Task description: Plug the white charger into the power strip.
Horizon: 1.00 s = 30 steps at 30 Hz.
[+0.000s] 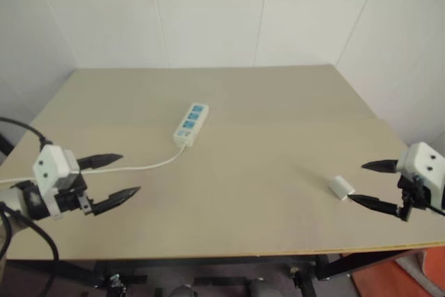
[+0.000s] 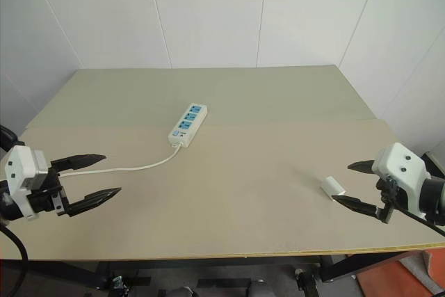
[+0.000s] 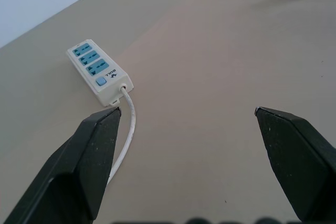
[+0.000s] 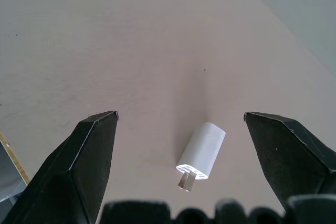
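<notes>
Both tools hang at the near edge of the tabletop (image 1: pixel 278 102), spread wide and empty: the left tool (image 1: pixel 115 180) at the left, the right tool (image 1: pixel 372 184) at the right. Just beside the right tool's fingertips lies the white charger (image 1: pixel 341 187), flat on its side, its prongs facing that tool in the right wrist view and its long axis running roughly along the tool's line of reach. Well apart from it, toward the middle of the tabletop, lies the power strip (image 1: pixel 190 124), socket faces up, its long axis angled away from the robot and slightly right, its cord (image 1: pixel 139 168) trailing back toward the left tool. Nothing is gripped yet, so the step in hand looks like the pickup: the right tool should straddle the charger body and close, leaving the prongs free for the sockets
</notes>
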{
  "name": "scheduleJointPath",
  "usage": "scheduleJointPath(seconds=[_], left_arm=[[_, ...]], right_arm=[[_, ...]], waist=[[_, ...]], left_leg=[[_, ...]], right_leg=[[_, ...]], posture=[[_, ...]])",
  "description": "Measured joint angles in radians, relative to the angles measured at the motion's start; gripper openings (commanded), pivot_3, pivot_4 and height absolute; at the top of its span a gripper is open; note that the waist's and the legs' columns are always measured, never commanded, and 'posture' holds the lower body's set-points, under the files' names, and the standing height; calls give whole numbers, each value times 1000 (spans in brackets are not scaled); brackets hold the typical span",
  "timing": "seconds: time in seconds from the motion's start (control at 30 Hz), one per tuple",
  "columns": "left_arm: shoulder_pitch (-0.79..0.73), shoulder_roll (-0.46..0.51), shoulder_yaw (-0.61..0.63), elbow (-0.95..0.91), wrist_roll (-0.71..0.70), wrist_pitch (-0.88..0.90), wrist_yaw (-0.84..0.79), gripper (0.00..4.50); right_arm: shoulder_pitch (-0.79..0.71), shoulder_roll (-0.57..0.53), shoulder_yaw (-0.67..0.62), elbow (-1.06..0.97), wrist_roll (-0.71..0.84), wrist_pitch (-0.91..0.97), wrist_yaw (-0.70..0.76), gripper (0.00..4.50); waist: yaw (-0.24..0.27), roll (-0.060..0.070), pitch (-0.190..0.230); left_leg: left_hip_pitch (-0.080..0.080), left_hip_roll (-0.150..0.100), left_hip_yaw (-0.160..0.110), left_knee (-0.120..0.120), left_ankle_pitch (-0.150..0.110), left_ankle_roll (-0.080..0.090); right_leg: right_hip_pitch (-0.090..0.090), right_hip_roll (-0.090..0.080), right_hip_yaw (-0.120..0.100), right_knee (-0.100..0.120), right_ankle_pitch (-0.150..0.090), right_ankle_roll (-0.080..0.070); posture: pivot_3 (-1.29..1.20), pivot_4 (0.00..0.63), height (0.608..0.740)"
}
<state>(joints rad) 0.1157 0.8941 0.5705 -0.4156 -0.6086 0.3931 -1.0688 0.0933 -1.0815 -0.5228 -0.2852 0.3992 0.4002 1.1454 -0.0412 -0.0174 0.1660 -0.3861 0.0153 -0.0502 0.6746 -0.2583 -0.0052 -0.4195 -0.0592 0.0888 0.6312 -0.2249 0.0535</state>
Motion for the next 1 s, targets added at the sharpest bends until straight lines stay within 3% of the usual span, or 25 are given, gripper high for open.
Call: scheduleJointPath(seconds=[0.3, 0.53, 0.77, 1.0], left_arm=[[-10, -21, -24, 1, -1, -2, 14, 4470], [-200, -104, -161, 86, 127, -17, 223, 4470], [-427, -245, -343, 219, 299, 10, 472, 4470], [-617, -415, -478, 445, 420, -17, 612, 4470]], right_arm=[[0, 0, 0, 0, 1, 0, 0, 4500], [2, 1, -3, -13, 8, 0, -10, 4500], [1, 7, -4, -40, 15, 4, -24, 4500], [-43, 17, 39, -61, 17, 16, -75, 4500]], waist=[[0, 0, 0], [8, -1, 0], [19, -2, -1], [27, -2, -1]], left_leg=[[0, 0, 0, 0, 0, 0], [1, -1, 0, 1, 0, 0], [1, -1, -1, 1, 0, 0], [0, -2, -1, 2, 0, 0]], right_leg=[[0, 0, 0, 0, 0, 0], [3, 0, 0, 0, 0, 1], [3, 0, 0, 0, 1, 1], [3, 0, 0, 0, 2, 1]], posture=[[0, 150, 740], [0, 150, 740], [0, 150, 740], [0, 150, 740]])
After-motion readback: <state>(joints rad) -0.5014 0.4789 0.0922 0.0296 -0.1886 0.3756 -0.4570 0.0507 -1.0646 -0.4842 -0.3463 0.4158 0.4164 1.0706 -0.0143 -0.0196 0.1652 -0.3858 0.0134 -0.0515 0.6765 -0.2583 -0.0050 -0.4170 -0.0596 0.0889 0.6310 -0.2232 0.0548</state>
